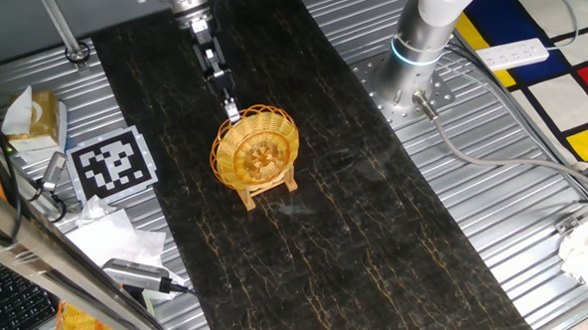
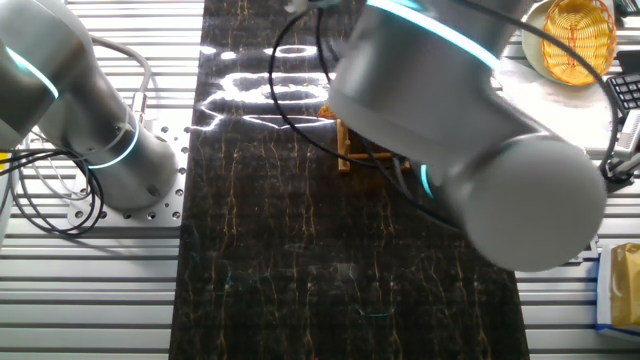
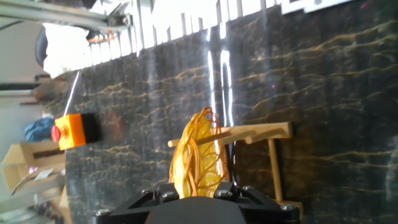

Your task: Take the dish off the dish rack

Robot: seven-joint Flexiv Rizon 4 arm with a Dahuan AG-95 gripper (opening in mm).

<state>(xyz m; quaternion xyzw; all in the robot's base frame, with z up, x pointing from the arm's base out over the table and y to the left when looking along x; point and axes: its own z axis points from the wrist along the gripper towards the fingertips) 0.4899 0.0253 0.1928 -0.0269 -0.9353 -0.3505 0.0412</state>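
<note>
One fixed view shows the dish [image 1: 257, 148] standing on edge in the dish rack [image 1: 271, 187], its woven face turned toward the camera and its looped rim rising well above the wooden rails; the rack sits near the middle of the dark marbled worktop [image 1: 369, 258]. The gripper [image 1: 231, 112] reaches down from the upper left, and its tip meets the upper left edge of the dish's rim; from this side the jaws look narrow and appear to be closed on that rim, though the contact itself is too small to make out fully. To the left of the dark surface lies a black-and-white marker card [image 1: 112, 163] on the ribbed metal; the arm's base [image 1: 426, 32] stands at the upper right.

The hand view looks along the fingers: the dish [image 3: 198, 155] appears edge-on directly ahead of the black gripper body, running up from between the jaws, with the rack's rails [image 3: 249, 133] and a peg beyond it; an orange box with a red button [image 3: 73, 130] sits off to the left.

In the other fixed view the arm's grey body [image 2: 450, 130] fills about a third of the frame; only a corner of the wooden rack [image 2: 345, 150] shows beside it, and the dish is hidden.
</note>
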